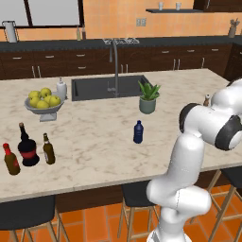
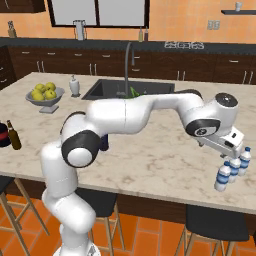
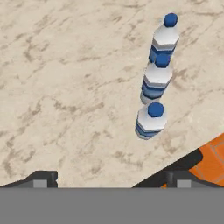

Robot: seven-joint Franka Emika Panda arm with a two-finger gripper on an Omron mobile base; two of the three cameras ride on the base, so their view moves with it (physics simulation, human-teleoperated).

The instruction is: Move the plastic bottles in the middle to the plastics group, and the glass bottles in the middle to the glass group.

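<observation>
- Marble-patterned surface [image 1: 99, 142] spans a kitchen island, with a dark sink [image 1: 106, 87] set in it, a tall faucet [image 1: 115, 61] and dark cabinets along the orange back wall.
- At the far right edge of the surface, three pale plastic bottles with blue caps stand in a close row: the nearest bottle [image 3: 150, 120], a middle bottle [image 3: 156, 78] and a far bottle [image 3: 165, 38]; the right base view shows the same row [image 2: 233, 170] by the edge.
- White arm [image 2: 145, 112] reaches across to that row, and the gripper [image 3: 109, 178] hangs above the surface just beside the nearest bottle, jaws spread wide and empty, touching none of the three.
- Near the middle of the surface, the dark blue bottle [image 1: 138, 132] stands upright and alone, in front of a potted plant [image 1: 148, 97].
- At the left end, the slim olive-brown bottle [image 1: 48, 149] stands just beside the black bottle with a red label [image 1: 27, 146], and the brown bottle with a red cap [image 1: 11, 159] stands on its other side.
- A bowl of yellow-green fruit [image 1: 43, 101] and a white dispenser [image 1: 61, 88] sit left of the sink.
</observation>
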